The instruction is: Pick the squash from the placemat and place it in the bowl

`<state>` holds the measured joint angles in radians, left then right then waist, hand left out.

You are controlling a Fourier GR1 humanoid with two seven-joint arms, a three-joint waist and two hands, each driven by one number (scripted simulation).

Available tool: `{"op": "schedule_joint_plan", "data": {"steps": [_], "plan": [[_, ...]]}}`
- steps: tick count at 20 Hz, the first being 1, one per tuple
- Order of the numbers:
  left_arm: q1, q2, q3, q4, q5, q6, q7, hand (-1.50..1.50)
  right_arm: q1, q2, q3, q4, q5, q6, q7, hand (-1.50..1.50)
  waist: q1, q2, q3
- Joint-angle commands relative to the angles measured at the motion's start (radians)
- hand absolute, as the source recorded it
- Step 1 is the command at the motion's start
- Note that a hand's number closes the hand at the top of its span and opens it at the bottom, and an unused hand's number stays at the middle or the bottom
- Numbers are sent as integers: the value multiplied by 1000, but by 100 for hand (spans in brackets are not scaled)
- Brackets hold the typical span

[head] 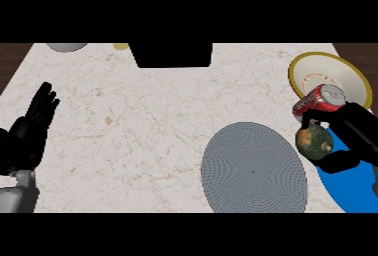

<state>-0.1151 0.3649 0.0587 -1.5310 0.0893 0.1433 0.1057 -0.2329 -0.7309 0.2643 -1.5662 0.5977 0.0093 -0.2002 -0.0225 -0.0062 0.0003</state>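
Head view: the mottled green-brown squash (314, 141), rounded, sits just right of the grey, finely ringed mat (255, 167), with the right hand (358, 127) curled around it above the smooth blue placemat (356, 192). Up and right of the mat a red can (319, 99) lies beside a cream, yellow-rimmed bowl (334, 66). Far left of the mat the left hand (33, 125) rests, fingers straight. The counter (133, 125) is pale veined marble.

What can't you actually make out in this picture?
All in the head view:
- Squash: its right side is hidden by the right hand curled round it.
- Blue placemat: cut off by the right edge and partly covered by that hand.
- Black block, grey object, yellow bit: cut off at the counter's far edge, so there is no telling what they are.
- Red can: lettering too small to read.
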Motion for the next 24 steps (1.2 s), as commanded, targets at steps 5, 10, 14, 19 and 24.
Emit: {"op": "schedule_joint_plan", "data": {"steps": [5, 10, 14, 19, 24], "plan": [[1, -3, 16, 1, 1, -18, -13, 0, 19, -78, -345, -35, -312, 73, -77, 150, 11, 4, 0], [-29, -4, 18, -4, -11, -48, 30, 0, -98, -87, -409, 44, -320, 179, 5, 150, 25, 6, -1], [-62, -26, 43, 109, -7, -68, -61, 0, -213, -38, -385, 258, -300, 193, -82, 150, 32, 10, -1], [-48, -75, -18, 12, -67, -11, -6, 0, -378, 15, -362, 568, -235, 165, -195, 150, 45, 12, 0], [-47, -45, 1, -11, -41, -56, 22, 0, -532, 72, -346, 861, -138, 59, -310, 150, 65, 18, 1]]}}
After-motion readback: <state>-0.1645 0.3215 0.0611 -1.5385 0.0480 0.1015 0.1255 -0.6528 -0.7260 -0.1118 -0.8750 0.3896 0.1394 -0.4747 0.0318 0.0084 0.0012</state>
